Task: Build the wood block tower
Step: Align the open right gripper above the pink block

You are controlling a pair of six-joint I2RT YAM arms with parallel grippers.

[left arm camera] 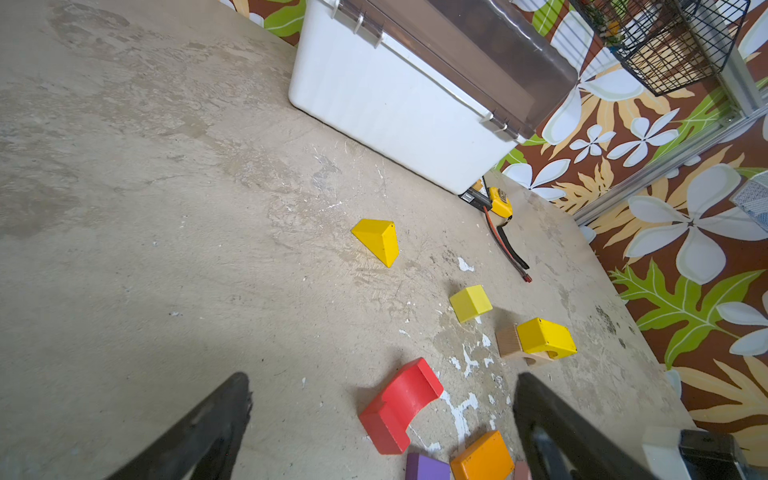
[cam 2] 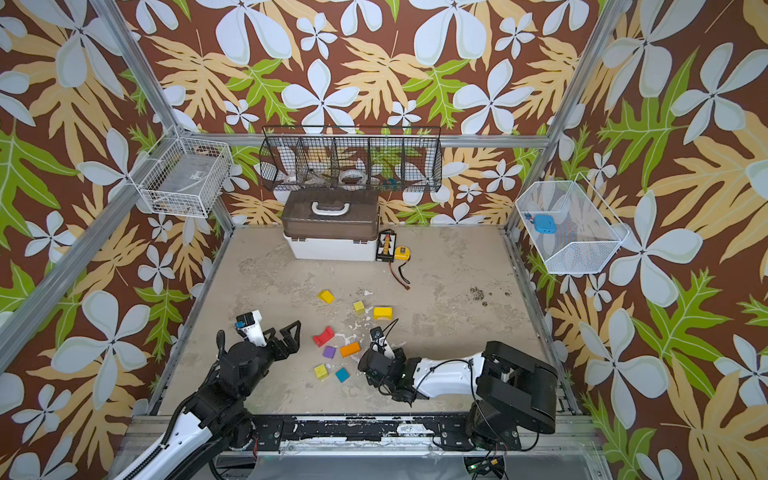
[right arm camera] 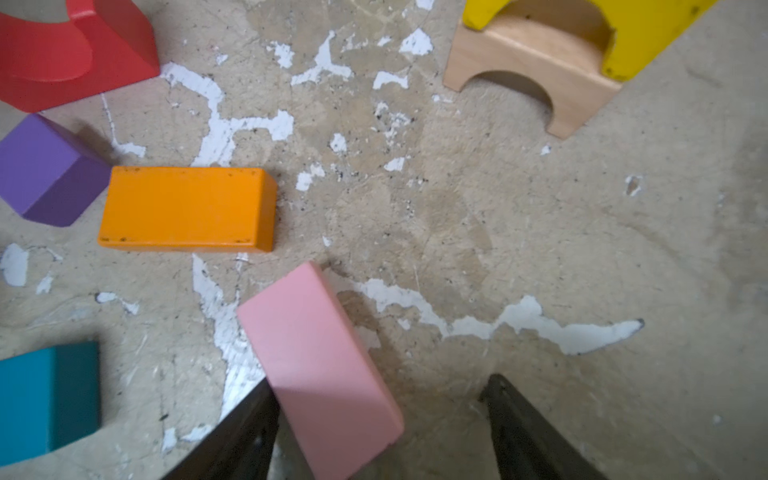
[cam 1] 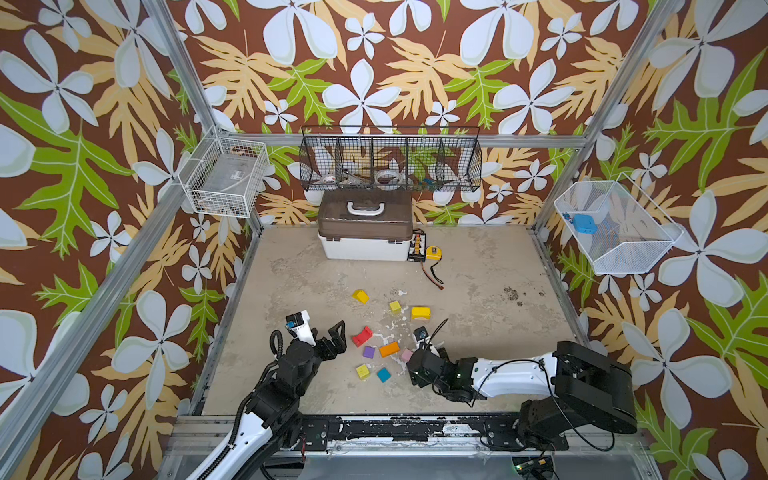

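Loose wood blocks lie mid-floor: a yellow wedge [cam 1: 360,296], a yellow cube [cam 1: 395,307], a yellow arch on a plain wood arch [cam 1: 420,313], a red arch [cam 1: 362,336], a purple cube [cam 1: 368,352], an orange bar [cam 1: 389,349], a teal cube [cam 1: 384,375] and another yellow cube [cam 1: 363,371]. No tower is in view. My right gripper [right arm camera: 380,386] is open over a pink block [right arm camera: 320,365]. The pink block lies against one finger, with a wide gap to the other. My left gripper [left arm camera: 382,386] hangs open and empty just short of the red arch [left arm camera: 401,405].
A white box with a brown lid [cam 1: 365,232] stands at the back wall. Beside it are a charger board [cam 1: 417,247], a yellow tape measure [cam 1: 433,252] and a trailing cable [cam 1: 432,276]. Wire baskets [cam 1: 390,160] hang on the walls.
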